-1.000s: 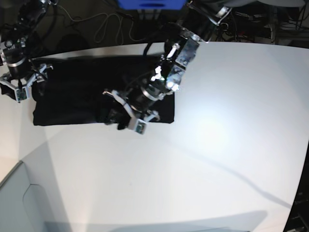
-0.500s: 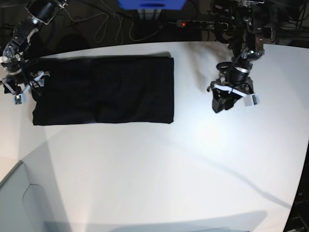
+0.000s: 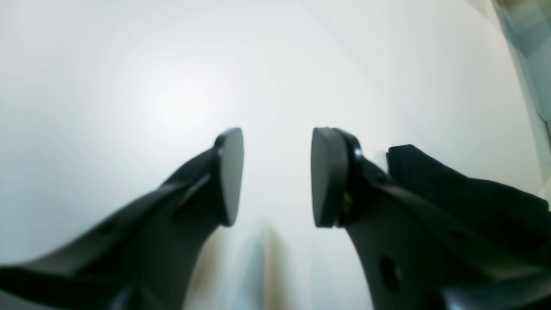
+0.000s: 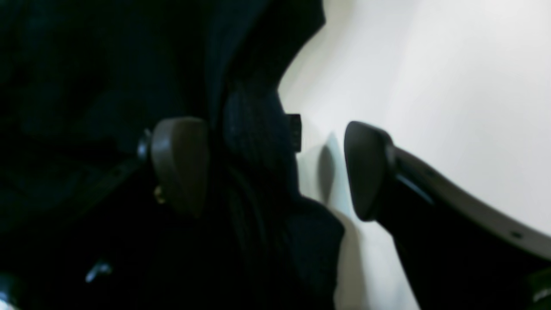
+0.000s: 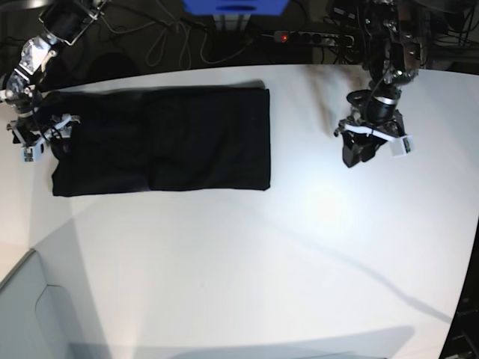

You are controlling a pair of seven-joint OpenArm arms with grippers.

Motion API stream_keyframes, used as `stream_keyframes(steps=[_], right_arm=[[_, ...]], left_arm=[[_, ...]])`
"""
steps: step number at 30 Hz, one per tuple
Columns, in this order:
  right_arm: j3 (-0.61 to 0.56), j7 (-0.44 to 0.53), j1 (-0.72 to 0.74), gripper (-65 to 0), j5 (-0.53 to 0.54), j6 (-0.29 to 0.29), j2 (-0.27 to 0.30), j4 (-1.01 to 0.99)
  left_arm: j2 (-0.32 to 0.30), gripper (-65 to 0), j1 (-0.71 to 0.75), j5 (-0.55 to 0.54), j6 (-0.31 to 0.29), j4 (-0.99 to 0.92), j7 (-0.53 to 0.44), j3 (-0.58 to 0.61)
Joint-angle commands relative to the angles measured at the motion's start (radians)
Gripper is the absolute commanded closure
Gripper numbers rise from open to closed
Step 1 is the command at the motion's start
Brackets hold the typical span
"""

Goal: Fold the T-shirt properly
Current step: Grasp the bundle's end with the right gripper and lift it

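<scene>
The black T-shirt lies flat on the white table as a folded rectangle, plain side up. My right gripper is at its left edge. In the right wrist view that gripper is open wide; one finger is over the cloth and the other over bare table, with the T-shirt's bunched edge between them. My left gripper hangs over bare table well to the right of the shirt. It is open with nothing between its pads, and a T-shirt corner shows beside it.
A power strip with a red light, loose cables and a blue object lie beyond the table's far edge. A grey panel sits at the near left corner.
My left arm has swung off the T-shirt's right part to the bare right side of the table, leaving the cloth flat. My right gripper has stayed at the shirt's left edge.
</scene>
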Motion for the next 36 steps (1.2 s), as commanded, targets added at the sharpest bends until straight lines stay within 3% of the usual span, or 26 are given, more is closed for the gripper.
stream_keyframes(steps=[1,4,9,16,20,25,29,36], right_arm=[[-0.003,-0.035,0.005,-44.5,-0.034,0.018,0.006,-0.013],[-0.005,-0.035,0.008,-32.3,-0.034,0.018,0.006,-0.033],[-0.006,-0.035,0.008,0.0,-0.034,0.018,0.002,-0.033],[-0.009,-0.035,0.031,0.0,-0.030,0.018,-0.007,0.033],[-0.018,-0.037,0.027,0.0,0.033,0.018,-0.023,0.152],[-0.021,-0.100,0.016,0.0,0.052,0.018,-0.070,0.284],[-0.092,-0.110,-0.015,0.0,0.052,0.018,-0.106,0.372],[-0.333,-0.109,-0.128,0.0,0.052,0.018,-0.164,0.587]], left_arm=[[-0.009,-25.0,-0.001,-0.009,-0.015,0.018,-0.021,-0.002],[-0.009,-25.0,0.003,-0.009,-0.015,0.018,-0.019,-0.007],[-0.009,-24.9,0.021,-0.006,-0.015,0.018,-0.025,-0.008],[-0.009,-24.9,0.042,-0.005,-0.015,0.016,-0.019,-0.001],[-0.009,-24.9,0.045,-0.005,-0.015,0.016,-0.019,-0.001],[-0.009,-24.9,0.061,-0.005,-0.015,0.016,-0.019,-0.001],[-0.009,-24.9,0.061,-0.005,-0.015,0.015,-0.018,-0.001],[-0.001,-24.8,0.050,-0.005,-0.015,-0.007,-0.018,0.058]])
